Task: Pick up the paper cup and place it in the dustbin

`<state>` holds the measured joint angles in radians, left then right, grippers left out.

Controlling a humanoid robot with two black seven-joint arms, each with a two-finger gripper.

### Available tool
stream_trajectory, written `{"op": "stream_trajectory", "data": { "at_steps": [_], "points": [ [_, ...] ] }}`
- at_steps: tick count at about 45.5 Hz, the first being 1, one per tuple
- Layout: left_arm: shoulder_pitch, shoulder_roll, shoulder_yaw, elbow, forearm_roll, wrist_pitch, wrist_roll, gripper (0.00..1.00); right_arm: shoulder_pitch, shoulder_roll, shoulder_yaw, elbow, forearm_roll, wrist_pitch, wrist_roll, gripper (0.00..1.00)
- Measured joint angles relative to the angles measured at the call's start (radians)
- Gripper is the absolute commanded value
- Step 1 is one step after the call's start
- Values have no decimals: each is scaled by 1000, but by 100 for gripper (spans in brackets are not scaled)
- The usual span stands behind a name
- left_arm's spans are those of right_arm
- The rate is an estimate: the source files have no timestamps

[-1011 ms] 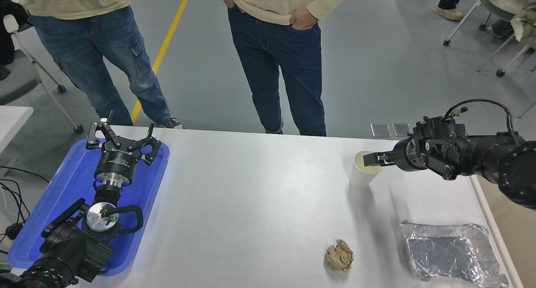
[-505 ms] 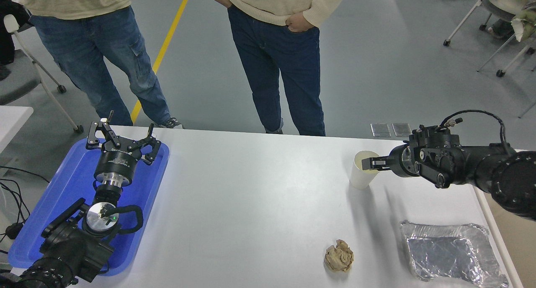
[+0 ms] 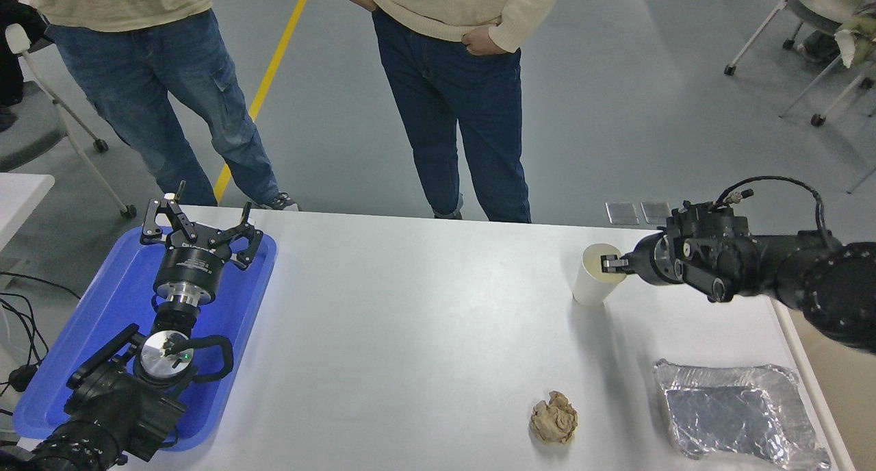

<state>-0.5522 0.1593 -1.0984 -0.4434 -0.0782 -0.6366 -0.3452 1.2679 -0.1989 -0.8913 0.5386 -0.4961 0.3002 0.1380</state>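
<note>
The paper cup (image 3: 590,279) stands upright on the white table (image 3: 410,334) at the far right. My right gripper (image 3: 611,263) comes in from the right edge and is shut on the cup's right rim, one finger inside the cup and one outside. The beige dustbin (image 3: 845,402) shows in part beyond the table's right edge, below my right arm. My left gripper (image 3: 202,230) is parked open and empty over the blue tray (image 3: 102,307) at the lower left.
A crumpled brown paper ball (image 3: 553,419) lies near the front edge. A crinkled foil tray (image 3: 736,413) sits at the front right corner. Two people stand at the table's far side. Chairs stand at the top right.
My right gripper has closed on the cup's right rim and drawn back slightly to the right. The cup has shifted a little upward in the picture. The left arm has not moved.
</note>
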Motion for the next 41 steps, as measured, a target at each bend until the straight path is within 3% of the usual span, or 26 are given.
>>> {"op": "stream_trajectory", "data": {
  "at_steps": [23,41],
  "points": [
    [2,0,-1,0,1,-2,0,100,484,-175,-184,385,10,147,5,0],
    [3,2,-3,0,2,-4,2,100,926,-210,-378,651,53,304,6,0]
  ]
}}
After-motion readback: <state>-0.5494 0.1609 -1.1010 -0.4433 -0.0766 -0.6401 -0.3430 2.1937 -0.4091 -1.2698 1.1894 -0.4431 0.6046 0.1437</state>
